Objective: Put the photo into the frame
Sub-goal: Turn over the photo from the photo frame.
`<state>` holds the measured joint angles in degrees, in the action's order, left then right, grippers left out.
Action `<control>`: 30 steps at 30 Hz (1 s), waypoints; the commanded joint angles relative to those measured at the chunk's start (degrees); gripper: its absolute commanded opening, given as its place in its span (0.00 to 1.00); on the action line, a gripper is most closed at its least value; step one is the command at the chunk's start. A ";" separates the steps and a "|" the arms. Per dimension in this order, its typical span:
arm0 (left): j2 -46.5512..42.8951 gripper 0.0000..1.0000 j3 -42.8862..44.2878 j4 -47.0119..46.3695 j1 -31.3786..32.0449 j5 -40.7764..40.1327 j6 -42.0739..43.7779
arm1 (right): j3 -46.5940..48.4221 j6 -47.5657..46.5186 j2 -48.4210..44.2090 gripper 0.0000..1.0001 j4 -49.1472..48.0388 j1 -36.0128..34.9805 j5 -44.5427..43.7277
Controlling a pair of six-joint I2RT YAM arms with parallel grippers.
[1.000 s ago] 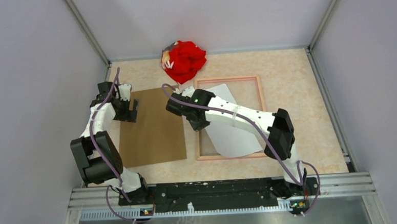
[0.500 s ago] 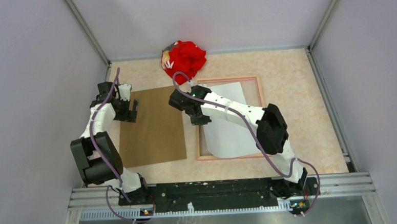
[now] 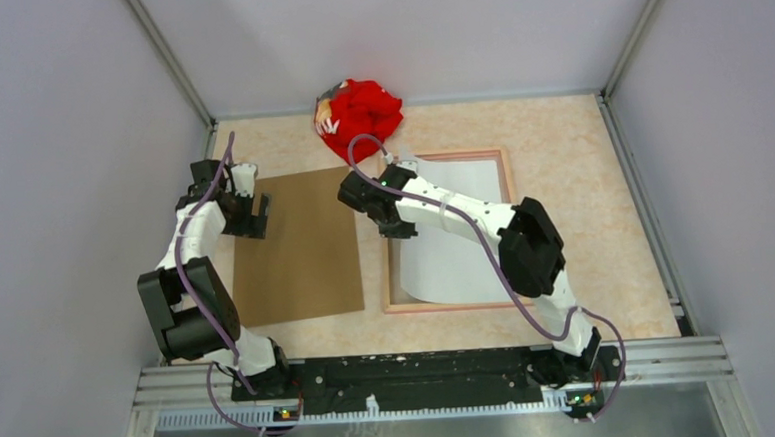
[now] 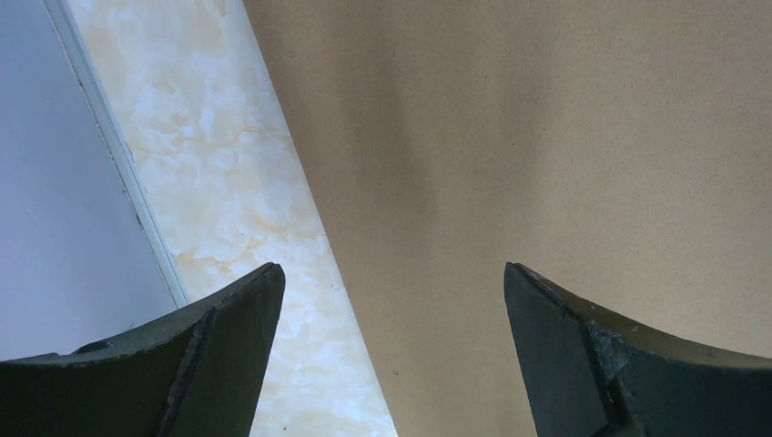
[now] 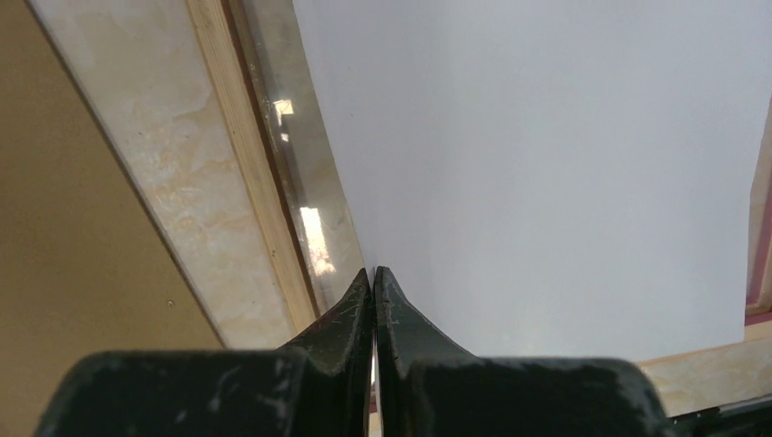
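Right gripper (image 5: pixel 373 273): jaws pressed together, tips down at left edge of photo (image 5: pixel 546 164); whether paper is pinched between them, cannot tell. Photo white side up, spreading ahead and right of tips, lying within frame (image 5: pixel 246 164); frame's wood rail just left of tips.

Left gripper (image 4: pixel 391 273): jaws wide, nothing between, straddling left edge of hardboard panel (image 4: pixel 546 137) below.

Red cloth bundle (image 3: pixel 360 115) beyond right gripper, apart.

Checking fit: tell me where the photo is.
Top view: the photo lies white side up inside the frame, right of the brown panel, right gripper at its left edge.
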<state>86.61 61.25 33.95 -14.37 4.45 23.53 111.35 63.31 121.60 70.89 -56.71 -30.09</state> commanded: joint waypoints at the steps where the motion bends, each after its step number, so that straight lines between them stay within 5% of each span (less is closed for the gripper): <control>1: -1.71 0.97 -0.52 -1.52 -0.07 -0.60 0.36 | 0.34 0.42 -0.87 0.00 -2.40 0.83 -2.54; 30: -1.04 0.97 -1.14 -2.06 -0.09 -0.14 0.47 | -13.17 -9.17 -5.13 0.00 -13.41 0.88 -3.27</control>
<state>86.61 60.62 33.15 -14.37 4.25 23.75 99.11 55.88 120.77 58.72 -56.42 -32.71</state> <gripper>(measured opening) 0.966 0.004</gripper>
